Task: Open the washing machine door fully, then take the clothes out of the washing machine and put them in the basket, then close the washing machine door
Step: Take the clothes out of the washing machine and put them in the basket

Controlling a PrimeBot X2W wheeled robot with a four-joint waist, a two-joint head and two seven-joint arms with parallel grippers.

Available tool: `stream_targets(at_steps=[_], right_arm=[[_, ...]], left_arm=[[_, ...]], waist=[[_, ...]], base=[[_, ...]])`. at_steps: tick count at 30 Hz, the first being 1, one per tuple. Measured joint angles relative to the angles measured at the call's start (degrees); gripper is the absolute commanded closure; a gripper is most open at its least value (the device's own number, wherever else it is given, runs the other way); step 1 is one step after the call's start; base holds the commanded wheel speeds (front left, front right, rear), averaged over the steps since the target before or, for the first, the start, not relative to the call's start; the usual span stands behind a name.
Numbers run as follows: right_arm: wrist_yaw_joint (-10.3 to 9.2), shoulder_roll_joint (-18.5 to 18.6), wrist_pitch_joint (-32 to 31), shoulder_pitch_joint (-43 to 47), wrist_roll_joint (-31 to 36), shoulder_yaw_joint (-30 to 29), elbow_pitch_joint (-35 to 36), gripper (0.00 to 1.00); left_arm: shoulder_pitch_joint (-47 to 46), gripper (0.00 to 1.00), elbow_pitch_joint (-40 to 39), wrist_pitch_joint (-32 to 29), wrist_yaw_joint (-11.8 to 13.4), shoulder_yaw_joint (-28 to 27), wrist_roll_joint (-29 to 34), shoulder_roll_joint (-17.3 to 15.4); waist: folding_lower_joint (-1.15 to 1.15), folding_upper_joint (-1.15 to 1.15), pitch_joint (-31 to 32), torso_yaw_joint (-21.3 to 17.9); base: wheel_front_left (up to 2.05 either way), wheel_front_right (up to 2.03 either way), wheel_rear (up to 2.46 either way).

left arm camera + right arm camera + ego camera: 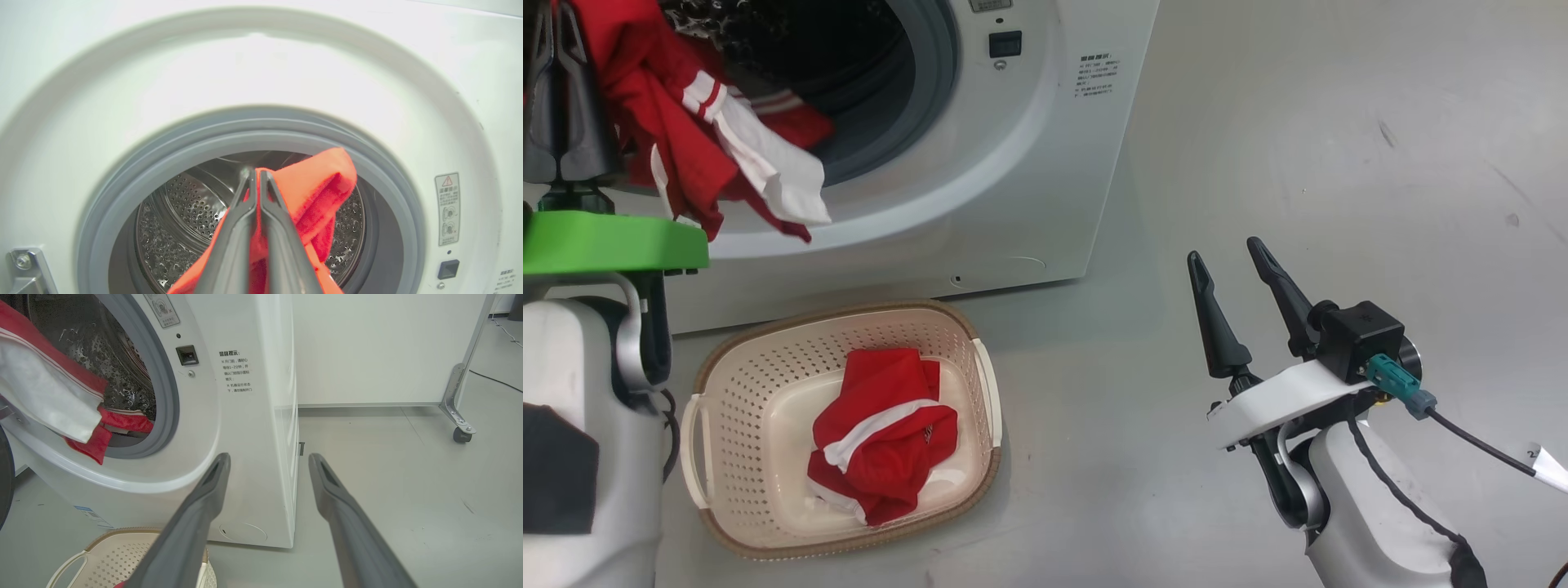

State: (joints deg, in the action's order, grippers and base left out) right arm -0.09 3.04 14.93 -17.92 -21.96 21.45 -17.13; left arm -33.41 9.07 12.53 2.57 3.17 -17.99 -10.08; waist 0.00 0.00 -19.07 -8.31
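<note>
The washing machine (1021,171) takes up the head view from 10 to 1 o'clock. Its round mouth is unobstructed, so clothes can come straight out. A dark curved edge at 9 o'clock in the right wrist view is probably the washing machine door (4,477), swung wide on its hinge side, though too little of it shows to be sure.

The basket (982,384) sits on the floor at 7 o'clock, just below and in front of the drum mouth. I judge it was parked there so a garment needs only a short carry out and down. 1 red piece with white trim (882,433) already lies crumpled inside it.

A second red and white garment (694,139) hangs at 10 o'clock, half out of the opening and drooping over the front lip. More red cloth (796,122) rests on the grey gasket behind it.

The left gripper (254,175) has its 2 fingers pinched tight on a fold of that hanging garment, holding it high so the cloth clears the rim.

The right gripper (1223,251) waits at 4 o'clock with its fingers spread and nothing between them, well apart from the machine, likely kept clear of the left arm's path.
</note>
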Motion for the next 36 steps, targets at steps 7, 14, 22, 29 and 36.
stream_targets(at_steps=[7,14,22,29,36], right_arm=[[0.00,0.0,0.0,1.4,0.4,-0.8,-0.1,0.00],[0.01,0.0,0.0,3.0,0.4,-1.2,-0.5,0.00],[0.36,0.0,0.0,4.1,0.4,-1.0,-0.5,0.00],[0.63,0.0,0.0,4.1,0.4,-0.5,-0.4,0.00],[0.99,0.0,0.0,4.1,0.4,0.3,0.5,0.00]], left_arm=[[2.8,1.00,-5.1,0.6,0.7,0.6,0.6,1.2],[7.0,1.00,-9.9,0.7,1.4,0.9,1.6,1.9],[13.8,1.00,-12.7,-0.7,2.3,1.6,1.7,3.0],[20.3,1.00,-12.0,-3.5,2.5,2.9,1.5,3.9],[25.0,1.00,-9.3,-4.9,2.9,3.6,0.2,5.1]], waist=[[0.00,0.00,2.5,1.1],[0.00,0.00,4.7,2.2],[0.00,0.00,6.3,3.0],[0.00,0.00,5.9,3.0],[0.00,0.00,4.1,2.4]], base=[[0.00,0.00,0.00],[0.00,0.00,0.00],[0.00,0.00,0.00],[0.00,0.00,0.00],[0.00,0.00,0.00]])
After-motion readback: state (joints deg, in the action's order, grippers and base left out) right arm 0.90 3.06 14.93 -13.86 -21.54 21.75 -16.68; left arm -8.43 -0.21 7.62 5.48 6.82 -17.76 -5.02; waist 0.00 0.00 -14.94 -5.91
